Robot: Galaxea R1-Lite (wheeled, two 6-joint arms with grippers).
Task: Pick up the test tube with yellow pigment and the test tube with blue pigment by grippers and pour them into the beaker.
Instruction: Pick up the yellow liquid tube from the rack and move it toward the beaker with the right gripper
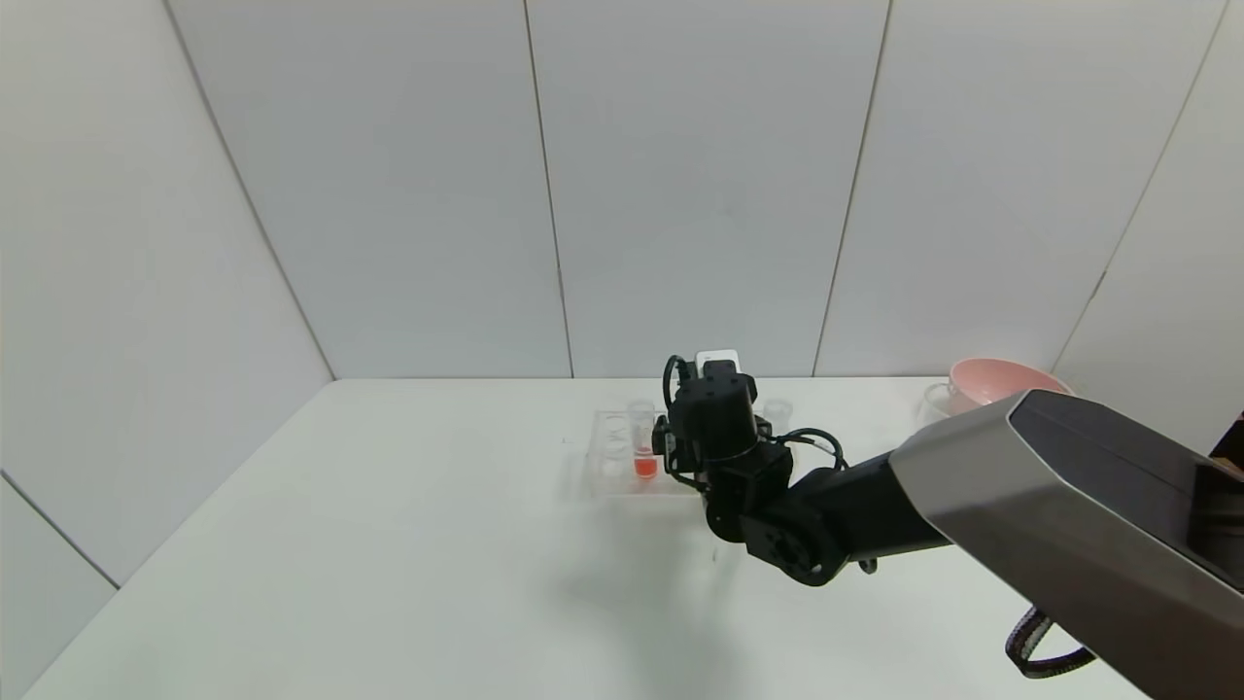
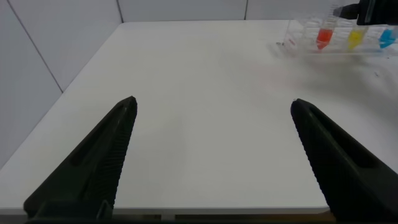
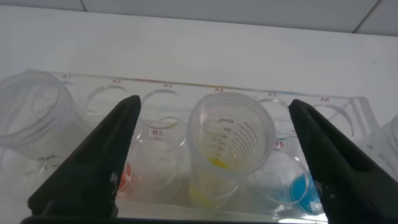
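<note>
A clear rack (image 1: 612, 457) stands mid-table. In the right wrist view the test tube with yellow pigment (image 3: 229, 149) stands in the rack, between my right gripper's (image 3: 214, 102) open fingers (image 3: 93, 165), which do not touch it. The test tube with blue pigment (image 3: 297, 186) stands beside it, and an orange-red-bottomed tube (image 3: 126, 177) on the other side. In the head view the right gripper (image 1: 717, 403) hides the yellow tube and all but the clear top of the blue one. A small clear vessel (image 1: 777, 409) right of the rack looks like the beaker. My left gripper (image 2: 212, 101) is open and empty above the table's near edge.
A pink bowl (image 1: 991, 381) sits at the back right. The orange-red tube (image 1: 645, 467) shows left of the right wrist. The left wrist view shows the rack far off with the orange-red (image 2: 323, 38), yellow (image 2: 354, 38) and blue (image 2: 386, 38) tubes.
</note>
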